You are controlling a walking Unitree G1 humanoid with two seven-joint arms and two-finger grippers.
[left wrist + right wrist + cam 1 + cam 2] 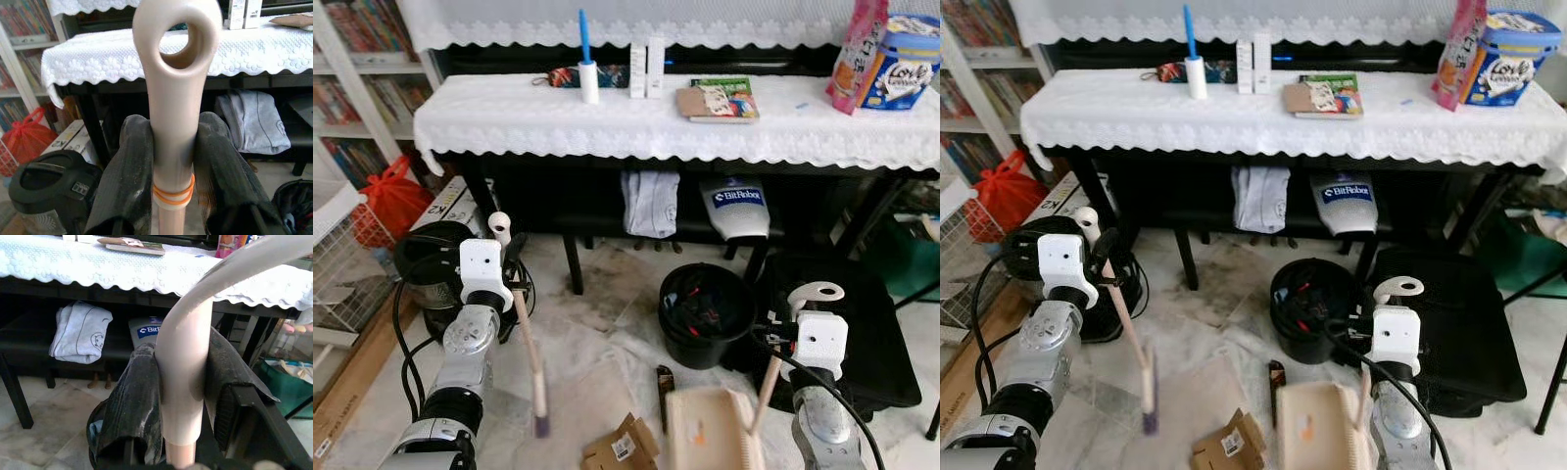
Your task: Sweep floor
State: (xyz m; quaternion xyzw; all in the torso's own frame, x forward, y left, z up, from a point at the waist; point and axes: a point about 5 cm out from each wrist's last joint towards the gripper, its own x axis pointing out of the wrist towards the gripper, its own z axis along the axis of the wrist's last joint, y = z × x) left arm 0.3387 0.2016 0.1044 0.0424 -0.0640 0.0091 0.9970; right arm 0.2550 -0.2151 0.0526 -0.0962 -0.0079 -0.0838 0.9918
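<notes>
- The dustpan (707,428) is cut off at the picture's lower edge, in front of the black bin (705,313).
- Left gripper (172,161), raised left of the bin, pinches the broom (527,354) handle; bristles meet the floor.
- Right gripper (182,396), right of the bin, clamps the dustpan's handle.
- Cardboard scrap (622,446) lies before the bin.
</notes>
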